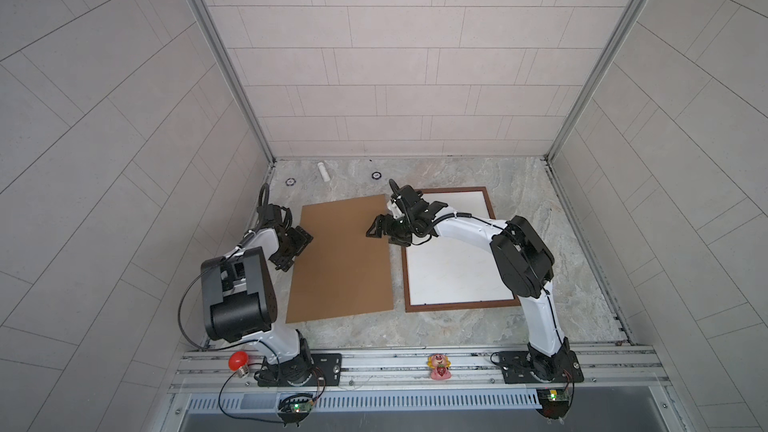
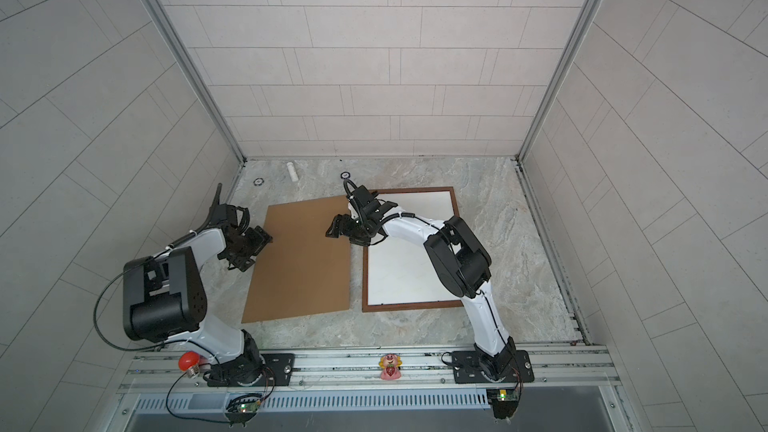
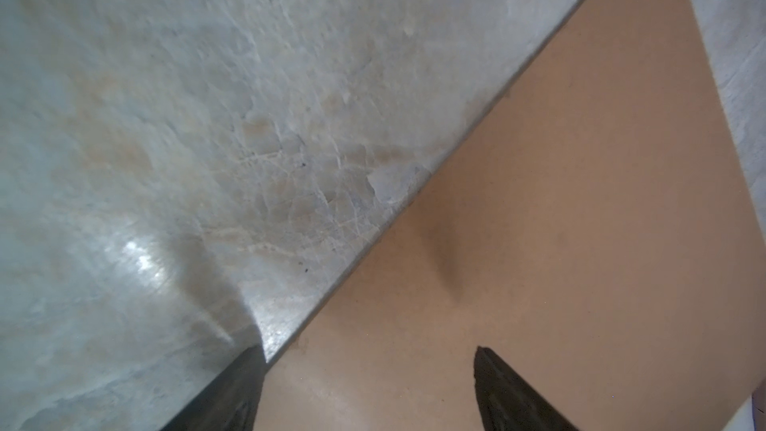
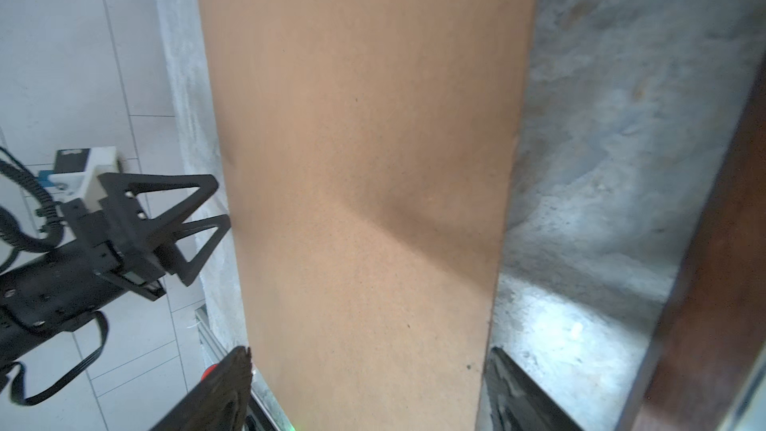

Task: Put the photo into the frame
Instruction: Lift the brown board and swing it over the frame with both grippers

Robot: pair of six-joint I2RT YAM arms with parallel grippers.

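One frame (image 1: pixel 461 307), one brown board (image 1: pixel 340 259), left gripper (image 4: pixel 221 203), right gripper (image 1: pixel 374 229), both jaws released

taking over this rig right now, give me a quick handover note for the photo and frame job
Left gripper: open, at the left edge of the brown backing board, holding nothing.
Right gripper: open, over the board's right edge, holding nothing.
Frame: flat on the table, right of the board, with a plain white surface filling it.
Photo: its printed side shows in no view; whether the white surface is its back cannot be told.
Done: nothing confirmed.
Left: check that the photo is in the frame; the board lies outside it, probably next to go in.
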